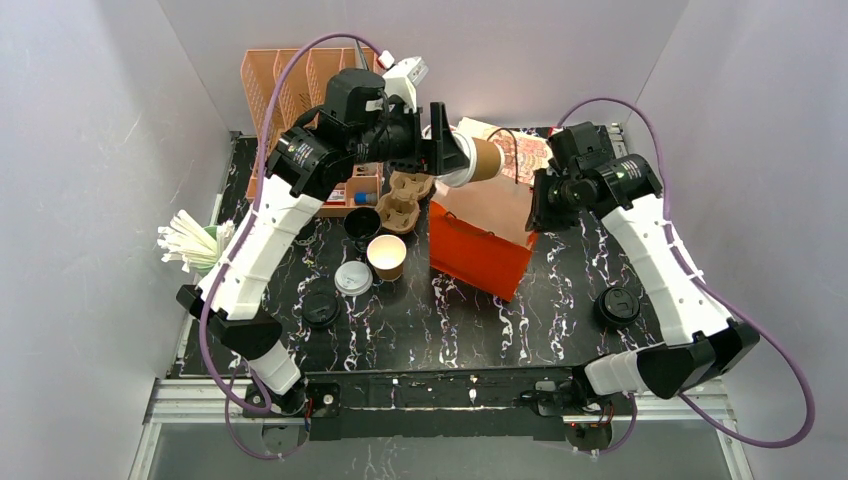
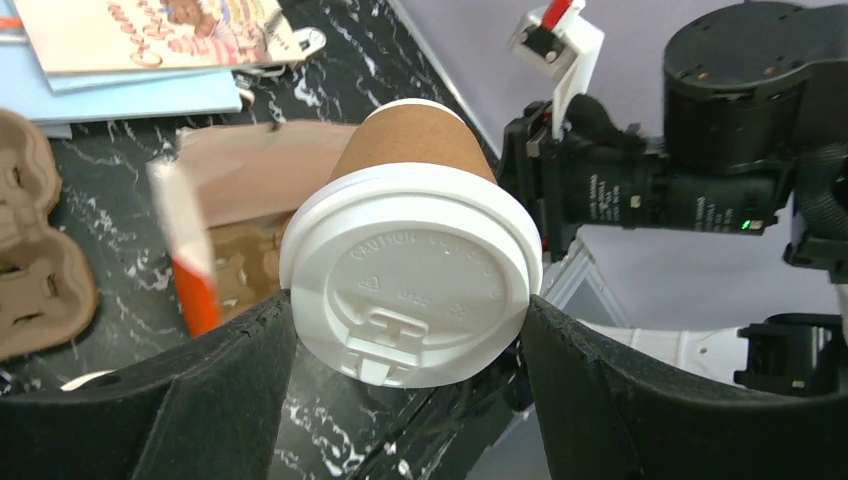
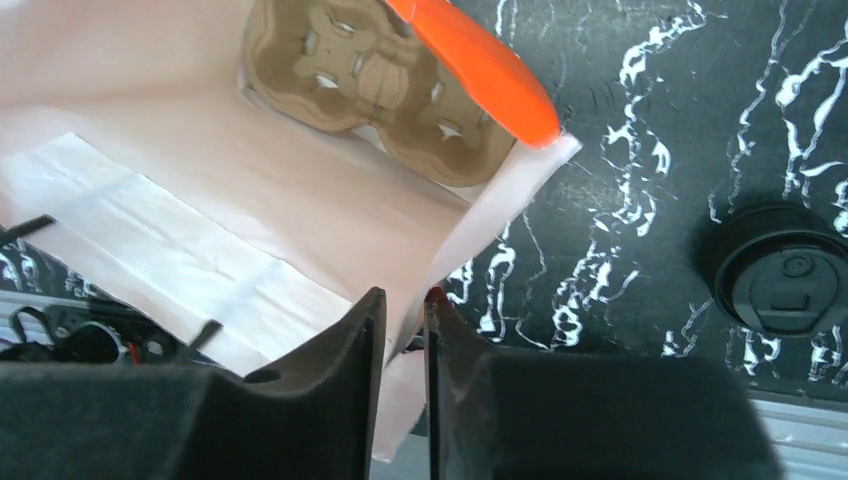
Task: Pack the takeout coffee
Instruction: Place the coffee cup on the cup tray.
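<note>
The takeout coffee (image 1: 486, 159) is a brown kraft cup with a white lid (image 2: 410, 270). It lies on its side in the air above the mouth of the orange paper bag (image 1: 478, 255). My left gripper (image 1: 455, 160) is shut on it, one finger on each side of the lid rim, as the left wrist view shows (image 2: 408, 300). At the bag's right edge, my right gripper (image 1: 540, 212) is shut on the bag's pale wall (image 3: 300, 200), and the paper runs between its fingertips (image 3: 405, 305). A cardboard cup carrier (image 3: 370, 80) lies inside the bag.
A second kraft cup (image 1: 387, 255) stands without a lid, next to a loose white lid (image 1: 352, 278) and a black cup (image 1: 360, 225). Black lids (image 1: 320, 308) (image 1: 617, 305) lie on the table. Cup carriers (image 1: 405, 200), straws (image 1: 190, 240) and an orange rack (image 1: 290, 80) are at the left and back.
</note>
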You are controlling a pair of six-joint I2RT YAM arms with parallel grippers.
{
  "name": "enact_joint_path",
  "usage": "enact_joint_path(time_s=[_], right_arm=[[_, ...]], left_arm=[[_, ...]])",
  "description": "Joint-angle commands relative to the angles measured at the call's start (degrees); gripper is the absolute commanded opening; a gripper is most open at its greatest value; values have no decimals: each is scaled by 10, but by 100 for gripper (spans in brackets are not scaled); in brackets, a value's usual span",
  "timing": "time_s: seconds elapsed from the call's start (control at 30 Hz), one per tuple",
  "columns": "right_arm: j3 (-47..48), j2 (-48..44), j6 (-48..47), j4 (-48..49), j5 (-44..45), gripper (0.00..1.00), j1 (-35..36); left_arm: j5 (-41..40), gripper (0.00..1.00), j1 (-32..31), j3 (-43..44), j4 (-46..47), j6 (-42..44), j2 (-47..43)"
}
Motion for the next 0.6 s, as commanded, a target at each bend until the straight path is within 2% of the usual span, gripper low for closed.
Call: enact_joint_path(time_s=[0.0,0.07,0.1,0.2,0.37,0.47,0.57], right_arm=[[-14,-22,22,5,28,40,-1],[-7,-16,23,8,42,48,-1],[-1,-13,23,5,54,56,-2],[21,-9,13,1,91,73,-1],[52,2,-49,16,118,93,-1],[50,10,-102,69,96,95,-1],[63,29,-148,108,43,92,-1]], left_arm=[[19,57,2,28,-68,39,-6],[20,57,2,27,-71,44,-2],[21,57,2,27,-73,47,0],[20,56,2,30,-80,52,10],[7,56,2,57,-106,55,26],[4,55,1,57,-120,51,29],[-2,55,2,54,-145,55,32]])
